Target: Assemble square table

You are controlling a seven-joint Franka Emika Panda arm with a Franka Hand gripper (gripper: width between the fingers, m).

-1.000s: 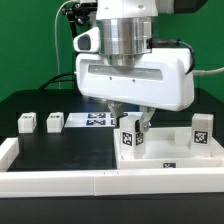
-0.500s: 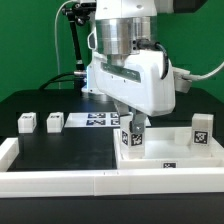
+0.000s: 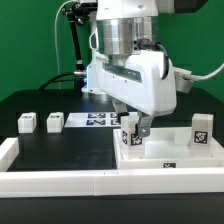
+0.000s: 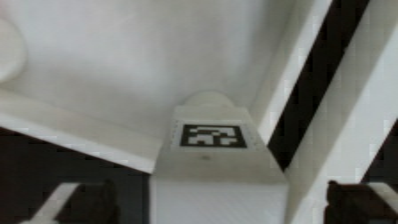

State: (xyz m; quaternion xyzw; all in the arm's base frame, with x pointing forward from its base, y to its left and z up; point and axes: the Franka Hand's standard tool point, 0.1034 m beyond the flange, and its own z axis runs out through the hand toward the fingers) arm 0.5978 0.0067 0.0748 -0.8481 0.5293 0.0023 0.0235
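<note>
Hovers with gripper [image 3: 134,127] over a corner of the top [image 3: 175,151], fingers [image 4: 64,205] spread apart — straddling, not touching, a leg [image 3: 129,141] standing upright on the top at that corner, on exterior view's left.

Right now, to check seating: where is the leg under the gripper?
Exterior view: the leg stands upright at the table top's left end, between the gripper's fingers, right of the marker board.
</note>
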